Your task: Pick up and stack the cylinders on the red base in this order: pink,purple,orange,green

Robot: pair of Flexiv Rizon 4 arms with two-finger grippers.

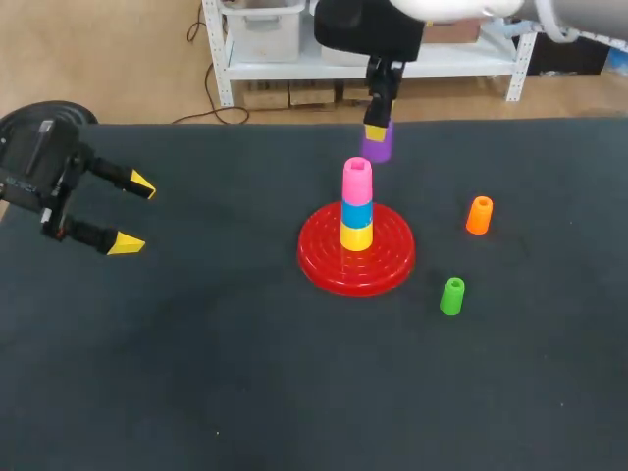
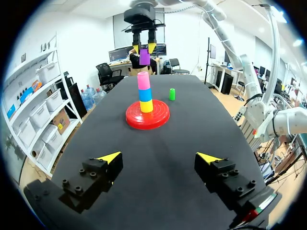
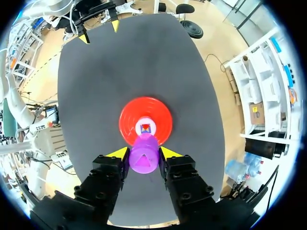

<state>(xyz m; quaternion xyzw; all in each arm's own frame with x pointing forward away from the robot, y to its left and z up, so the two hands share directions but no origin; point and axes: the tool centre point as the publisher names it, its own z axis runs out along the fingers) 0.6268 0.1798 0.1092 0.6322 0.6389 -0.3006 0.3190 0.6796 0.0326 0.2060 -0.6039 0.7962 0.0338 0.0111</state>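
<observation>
So my right tool is clamped on the purple plastic cylinder, one yellow tip on each side of it, and the piece is hanging in the air, off the desk. The arm comes in from the far side and points pretty much straight down.

Looks like I'm on the purple step. The pink cylinder is already on top of the stack, above a blue cylinder and a yellow cylinder, all on the round red ribbed base.

From the wrist view, the purple one isn't lined up yet. The pink top shows just ahead of it, not under it. So I reckon the next move is a small slide over until the two are centred, then a straight drop and let go. If I come down crooked I could knock the tower, since it's tall and narrow.

The orange cylinder and green cylinder are standing on the dark desk to the right of the base, well apart from each other, waiting their turn.

My left tool is way off at the left edge, fingers spread wide and holding nothing.
</observation>
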